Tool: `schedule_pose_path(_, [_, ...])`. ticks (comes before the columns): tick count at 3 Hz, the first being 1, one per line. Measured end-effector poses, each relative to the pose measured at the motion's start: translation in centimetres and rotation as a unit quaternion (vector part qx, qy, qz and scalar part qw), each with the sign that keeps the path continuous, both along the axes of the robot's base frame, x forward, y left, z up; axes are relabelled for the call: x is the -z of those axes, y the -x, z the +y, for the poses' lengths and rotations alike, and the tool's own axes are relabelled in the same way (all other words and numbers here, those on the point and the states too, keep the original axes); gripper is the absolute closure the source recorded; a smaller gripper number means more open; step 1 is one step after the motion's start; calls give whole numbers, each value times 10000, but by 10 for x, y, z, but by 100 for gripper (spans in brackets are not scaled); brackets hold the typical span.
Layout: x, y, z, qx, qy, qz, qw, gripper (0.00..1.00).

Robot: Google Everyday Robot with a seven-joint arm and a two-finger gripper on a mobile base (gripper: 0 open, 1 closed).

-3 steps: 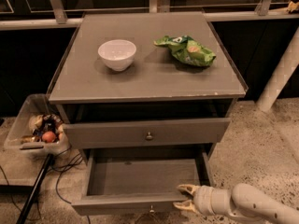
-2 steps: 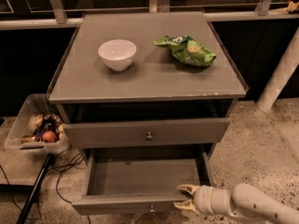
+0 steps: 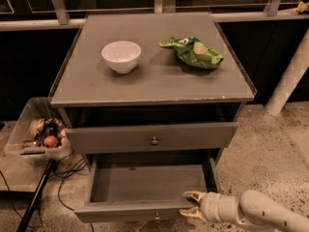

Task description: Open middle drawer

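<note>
The grey cabinet (image 3: 154,88) has two drawers pulled out. The upper drawer (image 3: 120,138) is out a little, with a round knob (image 3: 154,140). Below it the middle drawer (image 3: 145,182) is pulled far out and shows a shallow, bare grey interior. Its front (image 3: 120,212) is at the bottom edge of the view, with a small knob (image 3: 155,218). My gripper (image 3: 186,203) reaches in from the lower right. It is open and empty, with one yellowish fingertip above and one at the top edge of the drawer front's right end.
A white bowl (image 3: 121,56) and a green chip bag (image 3: 193,52) lie on the cabinet top. A clear plastic bin (image 3: 41,134) of small items stands at the left, with a black pole (image 3: 34,197) and cables on the floor. A white post (image 3: 289,76) stands at the right.
</note>
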State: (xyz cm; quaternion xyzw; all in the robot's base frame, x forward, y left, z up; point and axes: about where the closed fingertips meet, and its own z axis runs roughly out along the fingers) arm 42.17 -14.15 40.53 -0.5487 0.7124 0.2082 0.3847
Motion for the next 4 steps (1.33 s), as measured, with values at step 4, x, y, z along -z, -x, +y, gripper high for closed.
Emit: schedule_pose_path(4, [0,0,0,-1,-1,0,10000,0])
